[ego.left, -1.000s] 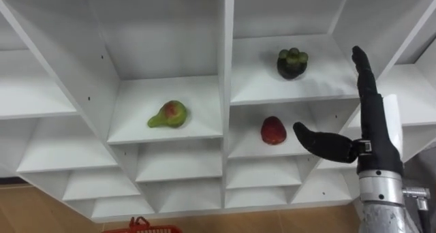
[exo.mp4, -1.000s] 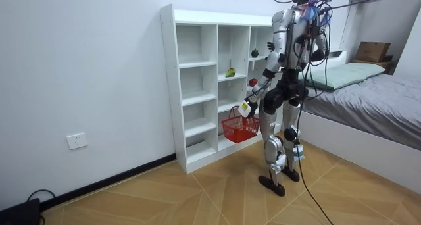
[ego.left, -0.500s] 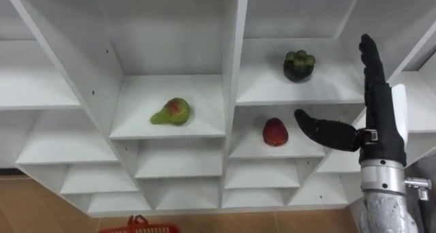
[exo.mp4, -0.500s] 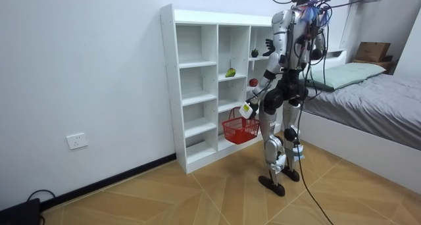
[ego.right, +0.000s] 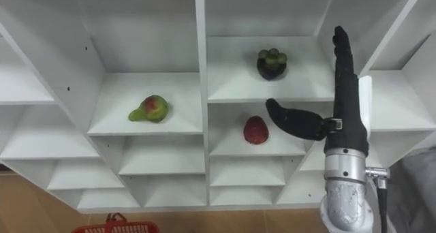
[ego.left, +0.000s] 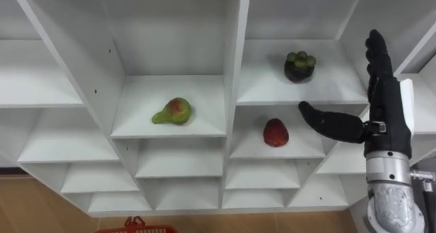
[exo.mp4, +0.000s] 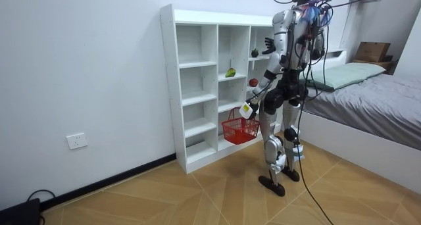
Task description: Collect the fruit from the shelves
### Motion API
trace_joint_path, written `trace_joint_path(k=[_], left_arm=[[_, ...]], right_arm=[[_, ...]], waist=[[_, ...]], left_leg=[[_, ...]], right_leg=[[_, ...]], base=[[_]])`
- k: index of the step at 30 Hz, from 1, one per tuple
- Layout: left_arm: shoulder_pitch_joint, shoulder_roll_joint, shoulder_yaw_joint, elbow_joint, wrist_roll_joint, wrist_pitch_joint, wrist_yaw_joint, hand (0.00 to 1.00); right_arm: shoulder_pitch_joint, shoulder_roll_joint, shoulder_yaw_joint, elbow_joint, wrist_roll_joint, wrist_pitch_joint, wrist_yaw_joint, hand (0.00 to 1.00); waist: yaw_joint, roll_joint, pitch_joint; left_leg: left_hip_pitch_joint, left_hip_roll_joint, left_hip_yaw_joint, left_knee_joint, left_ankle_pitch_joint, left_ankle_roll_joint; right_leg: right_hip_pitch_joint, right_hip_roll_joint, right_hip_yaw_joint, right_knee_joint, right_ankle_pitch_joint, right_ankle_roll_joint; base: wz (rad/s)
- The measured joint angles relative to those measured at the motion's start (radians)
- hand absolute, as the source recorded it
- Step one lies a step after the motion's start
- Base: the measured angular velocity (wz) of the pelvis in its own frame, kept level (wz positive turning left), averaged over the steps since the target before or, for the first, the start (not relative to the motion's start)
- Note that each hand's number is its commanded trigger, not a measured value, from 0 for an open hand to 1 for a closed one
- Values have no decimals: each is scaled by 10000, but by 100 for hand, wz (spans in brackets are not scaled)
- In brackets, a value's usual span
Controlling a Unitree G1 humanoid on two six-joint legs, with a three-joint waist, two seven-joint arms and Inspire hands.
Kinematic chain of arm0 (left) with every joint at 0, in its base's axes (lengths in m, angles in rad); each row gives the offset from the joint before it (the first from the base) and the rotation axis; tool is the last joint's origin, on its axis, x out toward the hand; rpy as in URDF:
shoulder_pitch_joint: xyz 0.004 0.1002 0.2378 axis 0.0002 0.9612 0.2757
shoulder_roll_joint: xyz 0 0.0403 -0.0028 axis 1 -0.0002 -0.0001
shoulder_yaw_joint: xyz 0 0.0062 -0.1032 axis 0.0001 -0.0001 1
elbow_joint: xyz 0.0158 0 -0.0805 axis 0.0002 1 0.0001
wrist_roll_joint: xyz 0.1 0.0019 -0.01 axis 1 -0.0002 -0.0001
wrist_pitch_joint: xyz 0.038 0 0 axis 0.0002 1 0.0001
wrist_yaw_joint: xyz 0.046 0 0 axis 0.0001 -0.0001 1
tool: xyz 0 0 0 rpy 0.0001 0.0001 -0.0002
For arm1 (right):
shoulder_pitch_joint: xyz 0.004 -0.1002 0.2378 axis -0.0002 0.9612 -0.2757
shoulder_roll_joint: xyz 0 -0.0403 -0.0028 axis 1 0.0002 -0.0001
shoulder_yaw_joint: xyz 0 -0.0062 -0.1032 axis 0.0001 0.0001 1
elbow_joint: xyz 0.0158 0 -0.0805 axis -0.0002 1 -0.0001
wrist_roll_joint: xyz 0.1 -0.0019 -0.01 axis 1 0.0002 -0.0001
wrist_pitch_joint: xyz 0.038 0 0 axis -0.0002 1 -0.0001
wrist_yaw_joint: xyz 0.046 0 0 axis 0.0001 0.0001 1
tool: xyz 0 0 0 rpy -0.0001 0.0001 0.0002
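Robot standing before the white closet [ego.left: 235, 56], seen from the room. Over the last second the right robot hand [ego.left: 385, 114] has risen in front of the right-hand compartments, fingers straight and apart, thumb stretched left; it holds nothing. It now stands level with the dark mangosteen [ego.left: 300, 66] on the upper right shelf, its thumb just right of the red fruit [ego.left: 275, 132] one shelf below. The pear [ego.left: 173, 112] lies in the compartment to the left. All three fruits remain on their shelves, so collection has probably not begun, and a reach for the mangosteen looks likeliest. The left robot hand [exo.mp4: 245, 108] hangs low, shut on the handle of the red basket [exo.mp4: 240, 129], and carries it. Surroundings: wooden floor [exo.mp4: 197, 199], a bed [exo.mp4: 368, 87] at the room view's right.
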Motion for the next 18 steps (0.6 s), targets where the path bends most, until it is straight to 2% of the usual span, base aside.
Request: trace_joint_path(k=[6, 12, 18], left_arm=[[12, 1, -4, -3, 0, 8, -77, 100], [6, 4, 12, -3, -1, 13, -78, 100], [29, 4, 0, -5, -12, 23, -122, 100]], right_arm=[[-564, -59, -62, 504, 228, 1, 156, 0], [-754, -116, -60, 626, 886, 270, 270, 0], [-924, -473, -54, 636, 1281, 418, 420, 0]], waist=[[-11, -41, 7], [25, -99, 31], [71, -166, -2]], left_leg=[[-16, 0, -65, 8, 0, -1], [-14, -5, -134, 11, 1, -1], [28, -8, -177, 15, 1, -1]], right_leg=[[12, -11, -91, -5, 0, 0], [1, -12, -126, -9, 0, 0], [39, -12, -145, -6, 0, 0]], base=[[3], [0], [0]])
